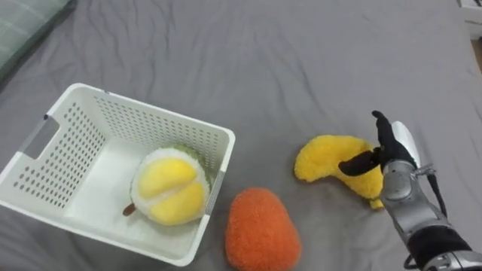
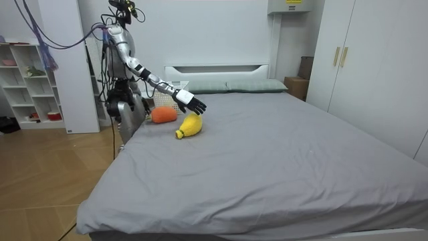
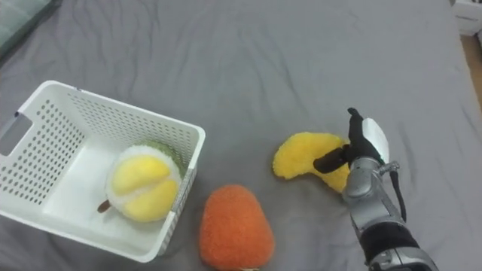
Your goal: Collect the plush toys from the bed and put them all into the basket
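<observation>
On a grey bed [image 1: 301,60], a white slatted basket [image 1: 158,113] sits at the left with a round yellow, white and green plush toy [image 1: 169,188] inside it. Just right of the basket lies an orange plush toy [image 1: 260,229], its lower edge cut off by the frame. Further right lies a curved yellow plush toy [image 1: 327,159]. The right hand [image 1: 392,154] is over its right end and hides part of that end. The fingers are straight and spread, and the thumb reaches across the plush without gripping it.

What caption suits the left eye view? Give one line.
Right hand open against yellow toy on bed; orange toy beside basket holding round toy.
</observation>
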